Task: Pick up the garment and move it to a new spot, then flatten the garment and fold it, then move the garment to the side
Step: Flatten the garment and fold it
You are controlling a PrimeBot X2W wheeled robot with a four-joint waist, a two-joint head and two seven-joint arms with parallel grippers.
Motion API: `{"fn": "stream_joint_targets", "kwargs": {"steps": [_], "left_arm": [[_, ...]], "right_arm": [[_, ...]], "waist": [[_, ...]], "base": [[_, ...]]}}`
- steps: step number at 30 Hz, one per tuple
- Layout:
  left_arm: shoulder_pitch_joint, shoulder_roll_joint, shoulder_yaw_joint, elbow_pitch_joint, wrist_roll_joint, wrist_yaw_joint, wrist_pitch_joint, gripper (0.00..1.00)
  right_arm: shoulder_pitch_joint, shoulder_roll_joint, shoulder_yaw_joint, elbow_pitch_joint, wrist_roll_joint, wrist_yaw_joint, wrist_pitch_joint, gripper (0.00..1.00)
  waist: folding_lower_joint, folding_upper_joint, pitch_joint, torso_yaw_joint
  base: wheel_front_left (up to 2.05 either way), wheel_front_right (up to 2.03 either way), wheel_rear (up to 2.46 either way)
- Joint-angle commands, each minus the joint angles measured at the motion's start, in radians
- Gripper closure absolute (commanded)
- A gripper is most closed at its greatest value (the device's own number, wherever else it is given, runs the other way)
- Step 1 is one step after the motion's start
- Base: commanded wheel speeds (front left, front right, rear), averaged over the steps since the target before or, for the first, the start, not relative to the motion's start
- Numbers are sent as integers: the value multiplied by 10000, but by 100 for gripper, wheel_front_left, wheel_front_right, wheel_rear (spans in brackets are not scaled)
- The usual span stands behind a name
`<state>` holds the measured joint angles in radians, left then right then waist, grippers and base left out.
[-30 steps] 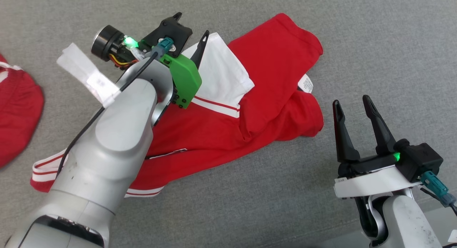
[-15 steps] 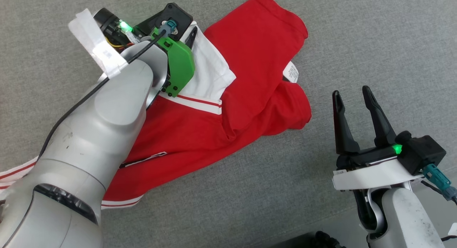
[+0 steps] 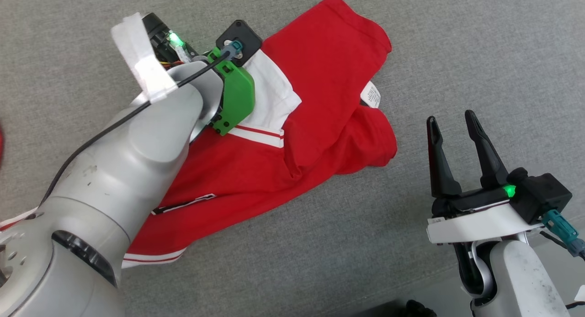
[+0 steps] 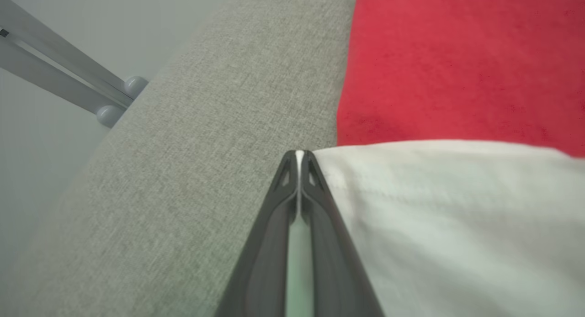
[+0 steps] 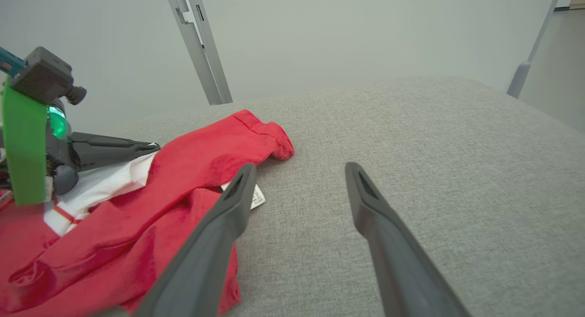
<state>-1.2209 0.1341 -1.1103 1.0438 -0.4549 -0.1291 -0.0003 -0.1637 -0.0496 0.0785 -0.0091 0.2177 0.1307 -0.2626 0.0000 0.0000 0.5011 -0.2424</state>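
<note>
In the wrist view, jaws of left gripper [image 4: 299, 156] tight on garment [image 4: 434, 207] edge

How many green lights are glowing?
2. One green light glows on the left wrist, upper left; another on the right wrist, lower right. Others may be hidden.

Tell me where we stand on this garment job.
Done: nothing finished that I can confirm. In hand: the left end effector is shut on the white edge of the garment, which lies rumpled on the grey surface. The right end effector is open, beside it and not touching. Left: flattening, folding, moving it aside.
</note>
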Motion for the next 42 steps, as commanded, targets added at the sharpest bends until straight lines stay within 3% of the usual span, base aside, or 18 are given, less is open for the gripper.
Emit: {"fn": "stream_joint_targets", "kwargs": {"steps": [1,5,12,21,33,34,36,39,40,41,42], "left_arm": [[-83,202,38,25,-179,-9,-249,100],[-60,262,497,-446,-752,0,-1269,100],[642,1351,1089,-1407,-1241,287,-2131,100],[1527,2558,1338,-3467,-1416,1147,-1980,100],[2011,3571,1405,-5775,-1326,2069,-1359,100],[2036,3627,1410,-5885,-1323,2127,-1345,100],[2099,3730,1420,-6093,-1326,2212,-1277,100],[2222,3861,1484,-6337,-1427,2352,-1276,100],[2270,3904,1498,-6375,-1447,2378,-1293,100],[2336,3959,1516,-6413,-1461,2405,-1320,100],[2377,4006,1525,-6436,-1442,2461,-1359,100]], "right_arm": [[72,-12,9,-15,-117,1,-32,0],[46,-15,-54,332,-275,1,-32,0],[-788,-132,-463,1780,-447,1,-32,0],[-2880,-908,-1464,4939,-331,1,-32,0],[-5267,-1345,-1128,8748,-923,1,-32,0],[-5369,-1368,-1146,8961,-968,1,-32,3],[-5528,-1373,-1160,9353,-1015,1,-30,25],[-5582,-1234,-1070,9821,-887,1,-16,71],[-5605,-1222,-1012,9887,-829,1,-15,93],[-5610,-1242,-960,9947,-756,0,-8,100],[-5592,-1291,-917,9911,-773,-2,-8,100]], "waist": [[0,0,-214,213],[0,0,-600,711],[0,0,-1224,1538],[0,0,-1386,2418],[0,0,-1171,2859],[0,0,-1172,2881],[0,0,-1196,2928],[0,0,-1264,2965],[0,0,-1300,2963],[0,0,-1348,2957],[0,0,-1397,2949]], "base": [[0,0,0],[0,0,0],[0,0,0],[0,0,0],[0,0,0],[0,0,0],[0,0,0],[0,0,0],[0,0,0],[0,0,0],[0,0,0]]}}
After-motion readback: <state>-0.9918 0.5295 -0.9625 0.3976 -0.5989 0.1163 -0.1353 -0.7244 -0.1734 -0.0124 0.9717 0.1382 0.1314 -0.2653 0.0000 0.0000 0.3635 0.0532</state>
